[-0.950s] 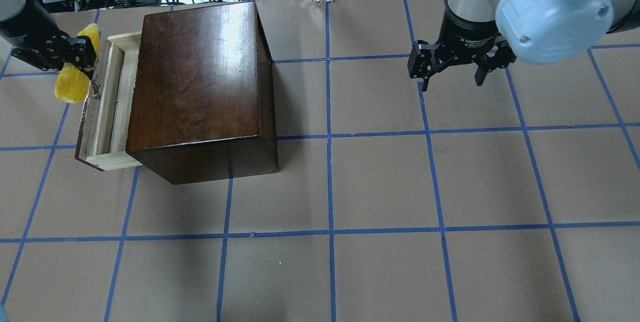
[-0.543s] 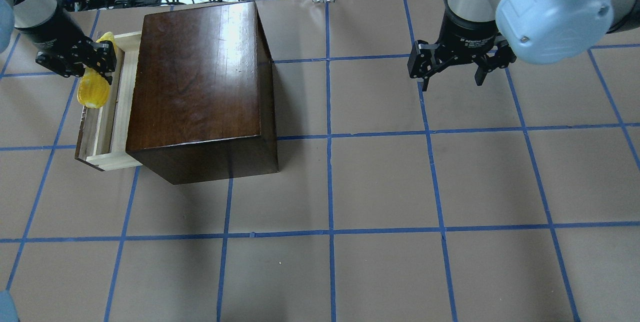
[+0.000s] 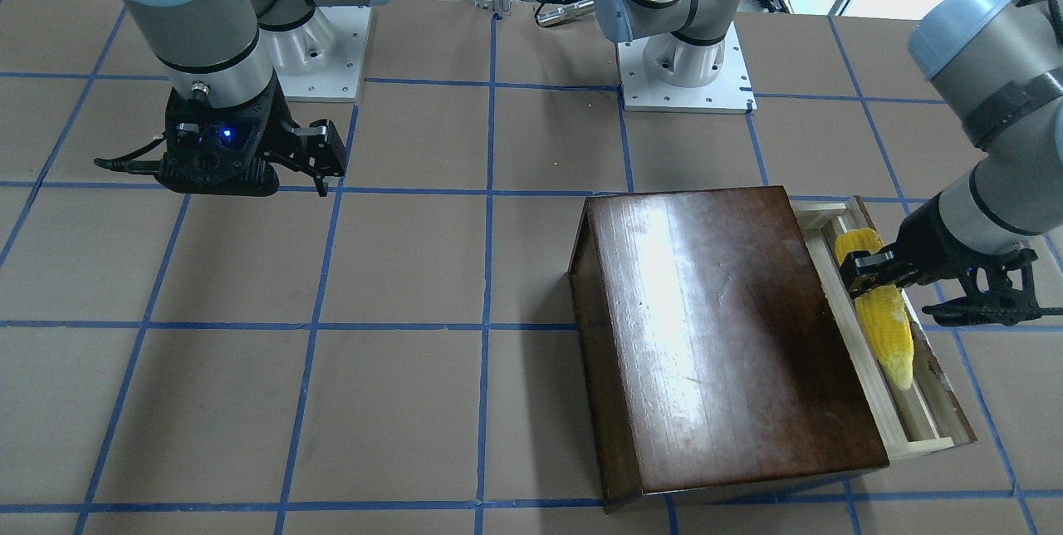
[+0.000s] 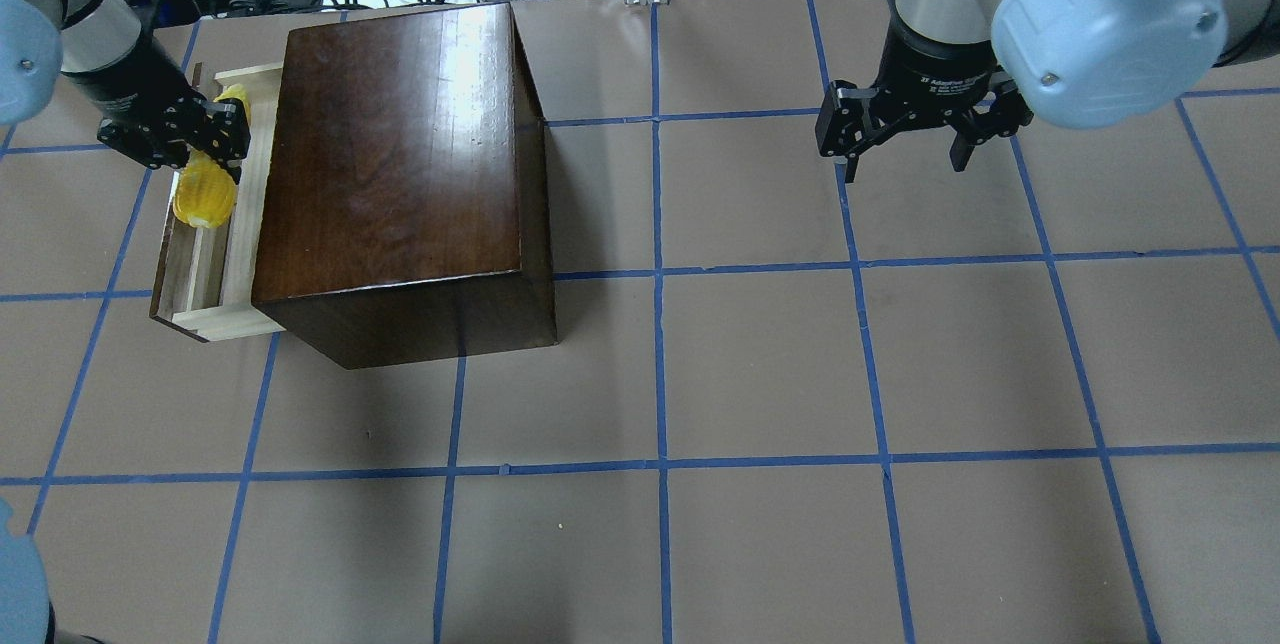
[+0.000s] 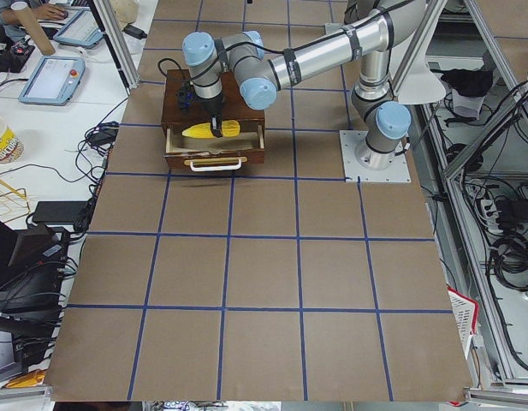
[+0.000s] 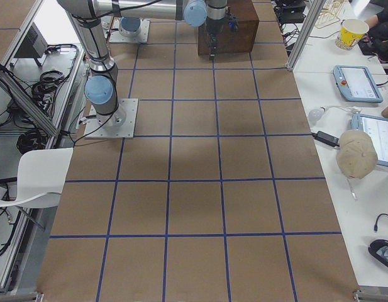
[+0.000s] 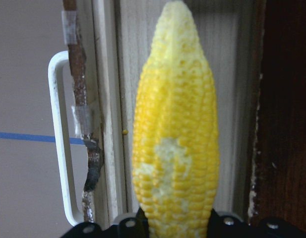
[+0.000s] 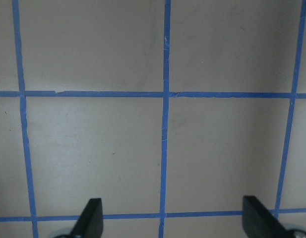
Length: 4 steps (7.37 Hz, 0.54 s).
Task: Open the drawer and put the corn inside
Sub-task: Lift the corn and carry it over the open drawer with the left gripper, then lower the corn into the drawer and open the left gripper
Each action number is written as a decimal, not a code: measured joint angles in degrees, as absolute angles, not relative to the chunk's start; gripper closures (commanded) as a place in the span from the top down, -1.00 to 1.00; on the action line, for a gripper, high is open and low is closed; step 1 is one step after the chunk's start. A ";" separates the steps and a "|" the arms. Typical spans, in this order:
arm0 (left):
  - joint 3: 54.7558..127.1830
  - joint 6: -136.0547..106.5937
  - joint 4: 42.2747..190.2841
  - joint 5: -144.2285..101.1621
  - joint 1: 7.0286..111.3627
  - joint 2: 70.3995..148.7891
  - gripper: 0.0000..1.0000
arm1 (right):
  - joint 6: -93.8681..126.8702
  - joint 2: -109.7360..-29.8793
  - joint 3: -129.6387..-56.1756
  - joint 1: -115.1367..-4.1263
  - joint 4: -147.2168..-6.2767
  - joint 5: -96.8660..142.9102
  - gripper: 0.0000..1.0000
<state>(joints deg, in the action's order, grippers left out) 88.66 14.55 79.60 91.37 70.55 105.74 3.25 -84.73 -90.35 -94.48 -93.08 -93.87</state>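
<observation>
Since the drawer stands pulled out of the box, opening looks done; the left end effector grips the corn lengthwise over it, so release remains. The right end effector hangs spread and empty, well apart.

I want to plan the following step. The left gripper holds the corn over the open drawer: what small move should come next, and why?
Probably lower the left gripper slightly toward the drawer. The corn it grips is lined up lengthwise over the opening, beside the box, and seems not yet to rest inside.
</observation>
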 measured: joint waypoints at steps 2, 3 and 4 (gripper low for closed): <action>89.31 15.51 79.27 91.33 69.64 106.27 -1.00 | 3.25 -84.73 -90.35 -94.48 -93.08 -93.87 1.00; 89.60 15.88 79.12 91.32 69.28 106.43 -0.19 | 3.25 -84.73 -90.35 -94.48 -93.09 -93.87 1.00; 89.77 16.01 79.03 91.34 69.08 106.51 0.59 | 3.25 -84.73 -90.35 -94.48 -93.11 -93.87 1.00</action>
<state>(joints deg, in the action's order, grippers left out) 89.77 16.01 79.03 91.34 69.08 106.51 3.25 -84.73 -90.35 -94.48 -93.11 -93.87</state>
